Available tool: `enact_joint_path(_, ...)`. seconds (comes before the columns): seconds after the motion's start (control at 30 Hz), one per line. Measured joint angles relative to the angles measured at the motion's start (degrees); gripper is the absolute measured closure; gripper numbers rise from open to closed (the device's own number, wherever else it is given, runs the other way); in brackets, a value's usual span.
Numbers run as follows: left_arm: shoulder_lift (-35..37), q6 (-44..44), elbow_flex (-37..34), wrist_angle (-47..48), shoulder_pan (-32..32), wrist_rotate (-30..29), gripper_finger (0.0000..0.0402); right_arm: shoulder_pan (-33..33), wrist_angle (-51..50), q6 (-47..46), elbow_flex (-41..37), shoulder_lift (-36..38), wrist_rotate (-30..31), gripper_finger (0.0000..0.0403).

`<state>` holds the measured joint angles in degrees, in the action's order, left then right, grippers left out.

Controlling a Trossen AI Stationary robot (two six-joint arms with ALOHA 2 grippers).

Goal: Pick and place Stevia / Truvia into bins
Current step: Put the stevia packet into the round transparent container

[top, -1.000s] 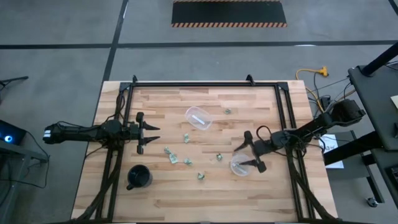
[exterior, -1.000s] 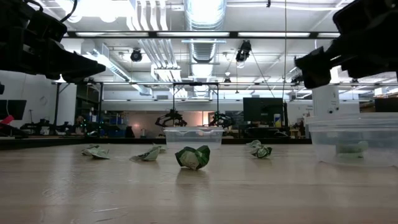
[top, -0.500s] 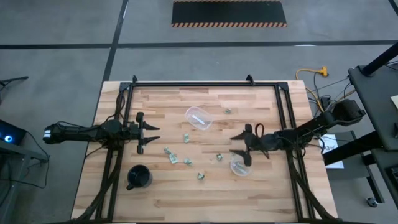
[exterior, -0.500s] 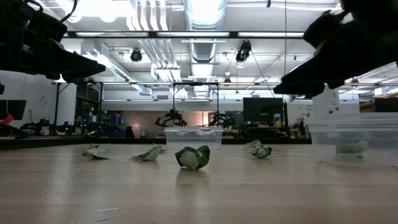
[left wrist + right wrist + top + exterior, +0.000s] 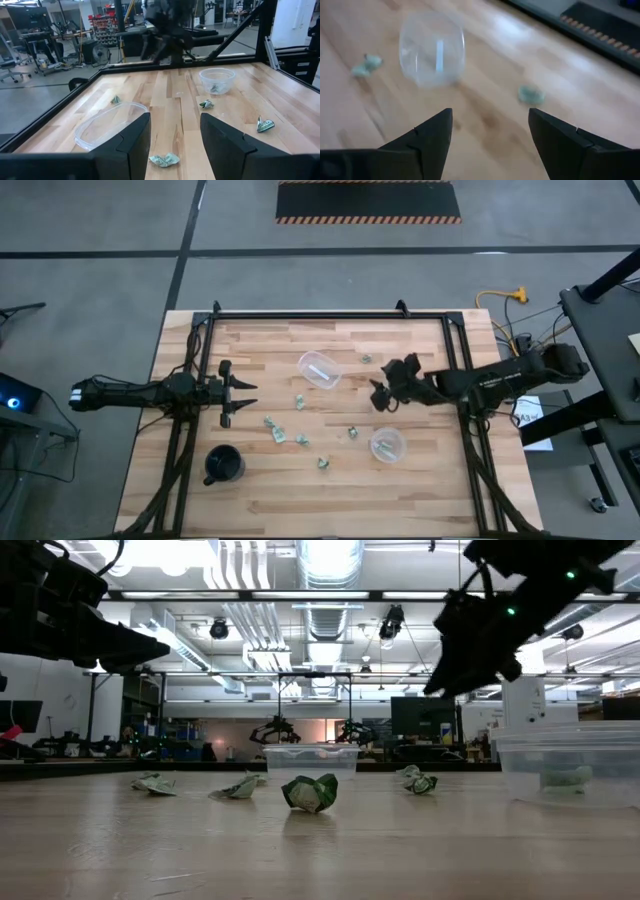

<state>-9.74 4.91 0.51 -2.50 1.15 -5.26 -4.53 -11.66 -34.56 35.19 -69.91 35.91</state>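
Writing: none can be read on the packets or cups in any view.
Left end effector [image 5: 243,393]: at the desk's left side, above the wood, fingers set wide apart, holding nothing.
Black cup [image 5: 223,465]: upright near the desk's [image 5: 270,505] front left corner.
Stevia / Truvia packets [image 5: 279,434]: crumpled, pale green and white, scattered across the middle of the desk; one lone packet [image 5: 367,359] lies toward the far edge.
Oblong bin [image 5: 319,370]: clear tub standing upright, between the two arms, toward the far edge.
Right end effector [image 5: 381,394]: raised over the desk right of the oblong bin, fingers wide, nothing between them.
Upright bin [image 5: 387,445]: right of the packets, one packet inside.
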Motion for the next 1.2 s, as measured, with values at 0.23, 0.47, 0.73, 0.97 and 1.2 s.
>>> enact_joint_path(0.23, 0.0, 0.0, 0.0, 0.0, 0.0, 0.0, 0.0246, 0.5, 0.2, 8.4, 7.1, 0.0, -0.2, 0.0151)
enact_joint_path(0.47, 0.0, 0.0, 0.0, 0.0, 0.0, 0.0, 0.0246, 2.9, -3.5, 1.5, 11.6, 0.0, -1.4, 0.0152)
enact_joint_path(0.73, 0.0, 0.0, 0.0, 0.0, 0.0, 0.0, 0.0246, 15.8, -18.5, -7.4, 17.2, -2.8, -15.4, 0.015)
enact_joint_path(0.97, 0.0, 0.0, 0.0, 0.0, 0.0, 0.0, 0.0246, 25.8, -20.6, -3.6, 23.4, -10.8, -31.6, 0.0144)
enact_joint_path(1.2, 0.0, 0.0, 0.0, 0.0, 0.0, 0.0, 0.0246, 30.4, -32.8, 1.1, 34.4, -23.2, -34.4, 0.0151)
